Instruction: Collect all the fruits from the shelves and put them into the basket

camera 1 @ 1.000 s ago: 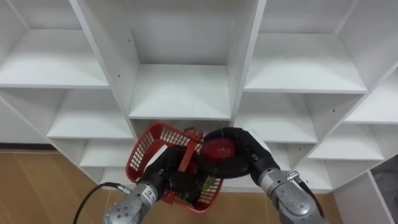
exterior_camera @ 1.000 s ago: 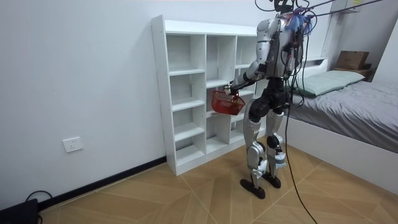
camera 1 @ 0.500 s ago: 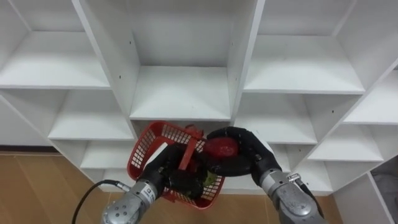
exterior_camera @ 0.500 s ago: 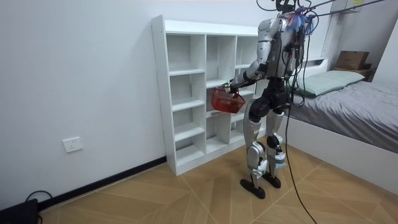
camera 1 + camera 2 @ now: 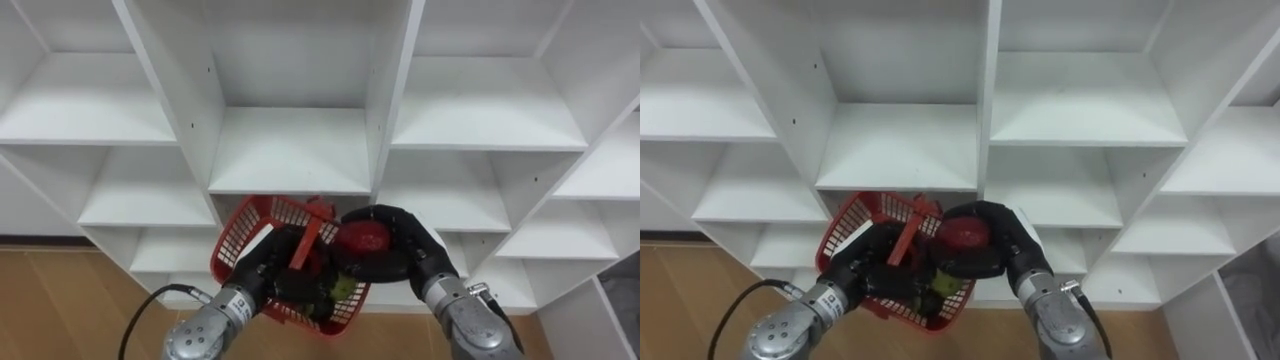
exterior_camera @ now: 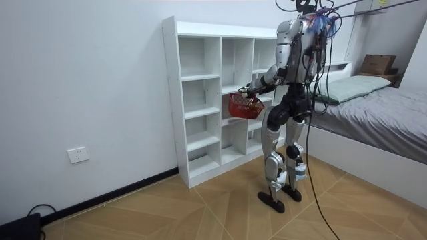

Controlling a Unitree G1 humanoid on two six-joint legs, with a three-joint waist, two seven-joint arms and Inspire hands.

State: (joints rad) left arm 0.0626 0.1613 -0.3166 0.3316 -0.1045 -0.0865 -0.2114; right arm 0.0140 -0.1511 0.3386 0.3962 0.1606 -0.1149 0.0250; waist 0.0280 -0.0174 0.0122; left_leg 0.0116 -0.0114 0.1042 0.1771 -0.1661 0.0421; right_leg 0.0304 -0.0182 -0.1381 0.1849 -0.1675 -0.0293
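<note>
Left eye view: my right hand [image 5: 408, 243], lower centre-right of frame, has its fingers curled round a round red fruit [image 5: 362, 237], held at the right rim of the red plastic mesh basket [image 5: 245, 232]. My left hand [image 5: 272, 278], lower centre, has its fingers wrapped round the basket's upright red handle [image 5: 304, 242]. A small green fruit [image 5: 342, 288] lies inside the basket, below the red one. The white wooden closet of open shelves [image 5: 290, 150] spans the frame behind. Room view: I stand upright facing the closet, basket held in front of its middle shelves
</note>
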